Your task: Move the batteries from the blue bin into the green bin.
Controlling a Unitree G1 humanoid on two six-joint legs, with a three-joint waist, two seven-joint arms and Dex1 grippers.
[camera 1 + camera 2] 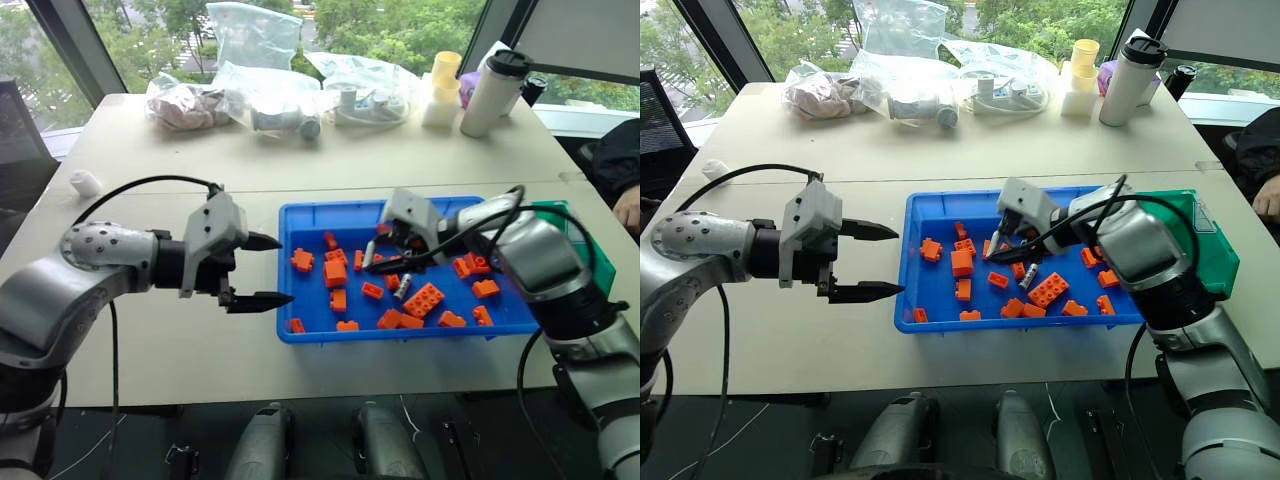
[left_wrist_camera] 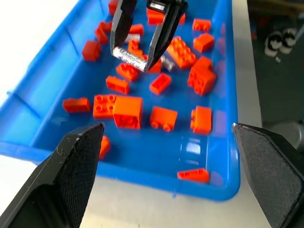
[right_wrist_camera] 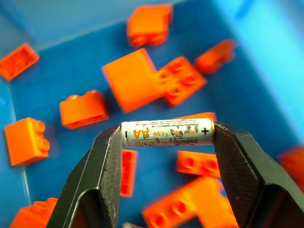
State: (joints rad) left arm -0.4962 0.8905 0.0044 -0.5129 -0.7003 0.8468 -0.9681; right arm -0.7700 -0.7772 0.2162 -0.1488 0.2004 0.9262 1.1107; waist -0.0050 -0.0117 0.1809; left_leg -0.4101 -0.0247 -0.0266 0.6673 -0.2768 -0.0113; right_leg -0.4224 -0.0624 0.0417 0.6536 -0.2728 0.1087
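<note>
My right gripper (image 3: 166, 142) is shut on a silver-grey battery (image 3: 166, 133), clamped end to end between its two fingertips and lifted a little above the blue bin (image 1: 400, 330). The same hold is visible from the left wrist, with the battery (image 2: 129, 58) hanging over the orange bricks. Another battery (image 1: 402, 287) lies among the bricks on the bin floor. The green bin (image 1: 1205, 235) stands against the blue bin's right end, partly hidden by my right arm. My left gripper (image 1: 262, 270) hovers open and empty over the table, just left of the blue bin.
Several orange bricks (image 1: 424, 299) are scattered in the blue bin. Plastic bags (image 1: 270, 105), a white bottle (image 1: 493, 92) and cups (image 1: 442, 88) line the table's far side. A small white object (image 1: 85, 182) lies far left. A person's hand (image 1: 628, 210) rests at the right edge.
</note>
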